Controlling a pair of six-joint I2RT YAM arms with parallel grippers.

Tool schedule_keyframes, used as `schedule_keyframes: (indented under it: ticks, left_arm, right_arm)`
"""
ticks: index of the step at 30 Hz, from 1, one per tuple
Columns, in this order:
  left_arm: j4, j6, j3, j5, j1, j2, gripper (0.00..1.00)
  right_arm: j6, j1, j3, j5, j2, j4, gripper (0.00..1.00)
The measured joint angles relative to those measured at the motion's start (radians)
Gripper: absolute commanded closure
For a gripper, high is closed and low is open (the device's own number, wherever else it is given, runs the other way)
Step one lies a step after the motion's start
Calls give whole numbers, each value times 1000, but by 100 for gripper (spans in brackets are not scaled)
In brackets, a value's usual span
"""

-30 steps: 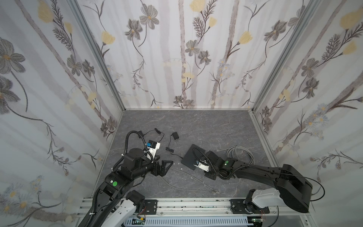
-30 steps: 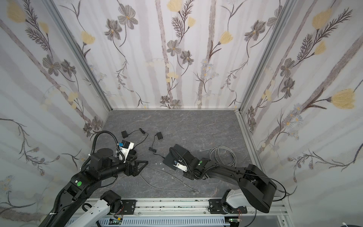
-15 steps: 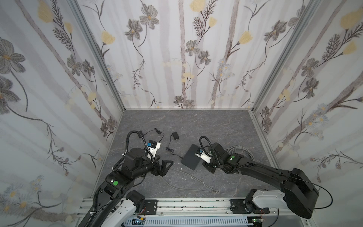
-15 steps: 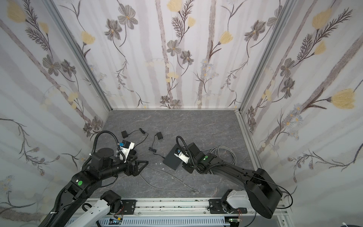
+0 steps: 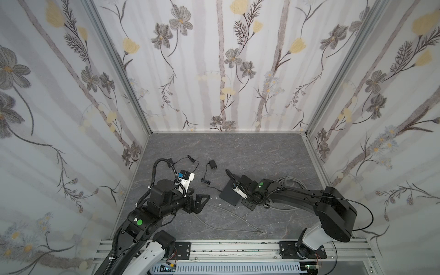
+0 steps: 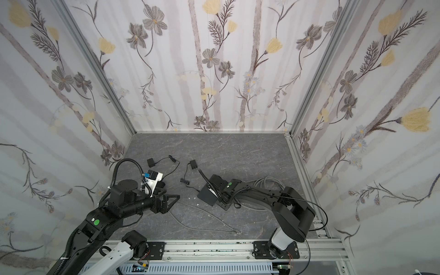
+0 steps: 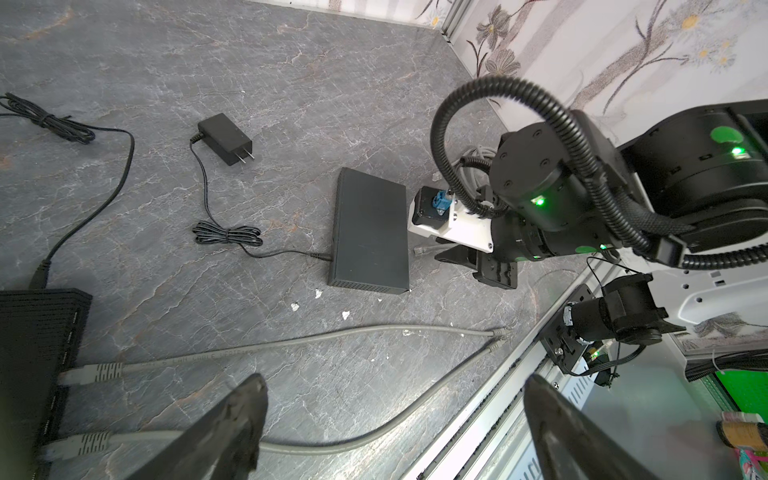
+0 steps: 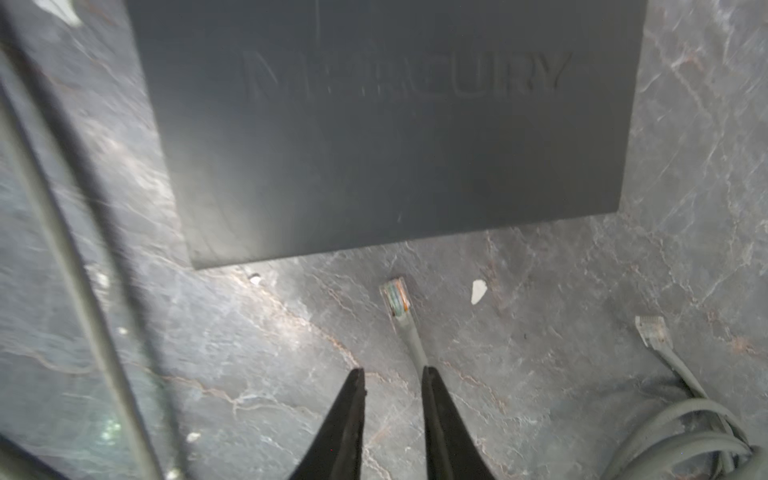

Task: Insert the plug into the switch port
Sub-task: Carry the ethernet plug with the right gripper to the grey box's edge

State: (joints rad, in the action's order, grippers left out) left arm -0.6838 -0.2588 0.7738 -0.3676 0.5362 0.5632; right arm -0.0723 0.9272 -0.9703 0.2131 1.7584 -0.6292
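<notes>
The switch (image 5: 230, 194) (image 6: 209, 195) is a flat black box lying on the grey floor; it also shows in both wrist views (image 7: 370, 232) (image 8: 395, 124). The plug (image 8: 397, 297) (image 7: 422, 250), a clear connector on a grey cable, lies on the floor just short of the switch's near edge. My right gripper (image 8: 392, 374) (image 5: 247, 203) (image 6: 225, 205) (image 7: 444, 254) hovers right behind it, jaws a little open with only floor between them. The cable passes under one of its fingertips (image 8: 430, 376). My left gripper (image 7: 395, 386) (image 5: 202, 202) (image 6: 172, 201) stands wide open and empty, left of the switch.
A second loose plug (image 8: 652, 330) leads to a grey cable coil (image 8: 706, 436). Another black box (image 7: 37, 353) by the left arm has two grey cables (image 7: 291, 345) plugged in. A power adapter (image 5: 212, 164) lies behind. A metal rail (image 5: 226, 247) runs along the front.
The right arm has shifted about beside the switch and its jaws have parted slightly. The left arm has not moved.
</notes>
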Motion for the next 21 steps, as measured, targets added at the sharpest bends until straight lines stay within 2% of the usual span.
schedule_keyframes:
  ticks: [6, 21]
  left_arm:
    - [0, 0, 0, 0, 1, -5, 3]
    - [0, 0, 0, 0, 5, -6, 3]
  right_arm:
    - [-42, 0, -5, 29, 30, -18, 75]
    - [-113, -24, 4, -14, 63, 51, 75]
